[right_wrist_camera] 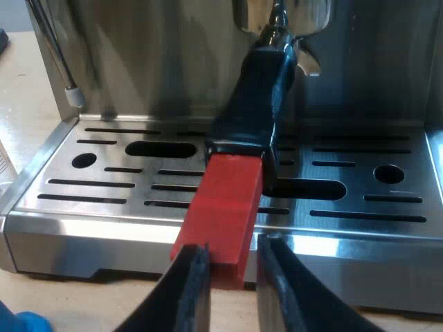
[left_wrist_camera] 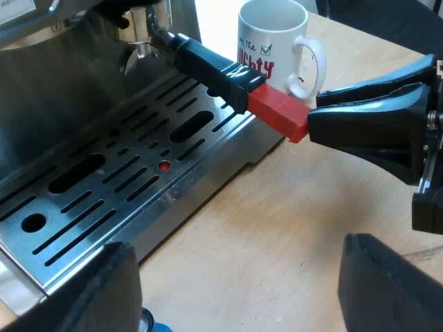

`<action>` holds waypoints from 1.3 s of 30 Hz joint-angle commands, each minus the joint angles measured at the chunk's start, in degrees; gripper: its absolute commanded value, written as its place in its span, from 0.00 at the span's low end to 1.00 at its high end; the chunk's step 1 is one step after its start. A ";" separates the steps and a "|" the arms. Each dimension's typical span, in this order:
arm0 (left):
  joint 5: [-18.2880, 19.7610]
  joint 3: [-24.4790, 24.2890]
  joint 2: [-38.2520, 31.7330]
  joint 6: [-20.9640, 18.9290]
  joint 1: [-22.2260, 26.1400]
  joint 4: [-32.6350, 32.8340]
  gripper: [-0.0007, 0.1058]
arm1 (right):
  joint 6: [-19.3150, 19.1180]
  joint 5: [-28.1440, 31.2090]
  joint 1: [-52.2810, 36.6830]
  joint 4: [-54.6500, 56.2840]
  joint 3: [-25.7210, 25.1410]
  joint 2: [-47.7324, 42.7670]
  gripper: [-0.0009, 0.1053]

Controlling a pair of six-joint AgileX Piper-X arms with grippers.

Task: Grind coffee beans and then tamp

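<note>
the holder point(left_wrist_camera: 208, 66) is locked into the front of the espresso machine point(left_wrist_camera: 62, 90), its red end point(right_wrist_camera: 225, 200) reaching past the machine's drip tray point(right_wrist_camera: 104, 190). the right gripper point(right_wrist_camera: 233, 247) is set at that red end; whether it is pinched cannot be told. the left gripper point(left_wrist_camera: 242, 290) is spread wide before the machine, holding nothing.

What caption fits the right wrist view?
Right gripper at the red end of the holder locked in the espresso machine.

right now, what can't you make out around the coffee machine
Mug lettering, left wrist view: partly hidden behind the handle.
Handle's metal end, right wrist view: cut off by the edge.
Blue thing beside the tray, right wrist view: cut off by the edge, so unidentifiable.
</note>
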 commanded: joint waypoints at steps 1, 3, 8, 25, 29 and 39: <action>0.39 -0.23 -0.17 -0.04 -0.36 -0.83 0.59 | -1.04 4.51 -2.24 -0.77 -0.16 0.02 0.18; 0.39 -0.23 -0.17 -0.04 -0.36 -0.83 0.59 | -1.05 4.51 -2.03 -0.77 -0.16 0.02 0.18; 0.39 -0.23 -0.17 -0.04 -0.36 -0.83 0.59 | -1.05 4.51 -1.94 -0.77 -0.16 0.02 0.18; 0.39 -0.23 -0.17 -0.04 -0.36 -0.83 0.59 | -1.05 8.55 4.59 6.83 -0.16 -2.16 0.18; 0.39 -0.23 -0.17 -0.04 -0.36 -0.83 0.59 | -1.05 9.84 6.16 6.95 -0.16 -2.16 0.18; 0.39 -0.23 -0.17 -0.04 -0.36 -0.72 0.59 | -1.05 12.36 11.93 6.95 -0.16 -3.34 0.18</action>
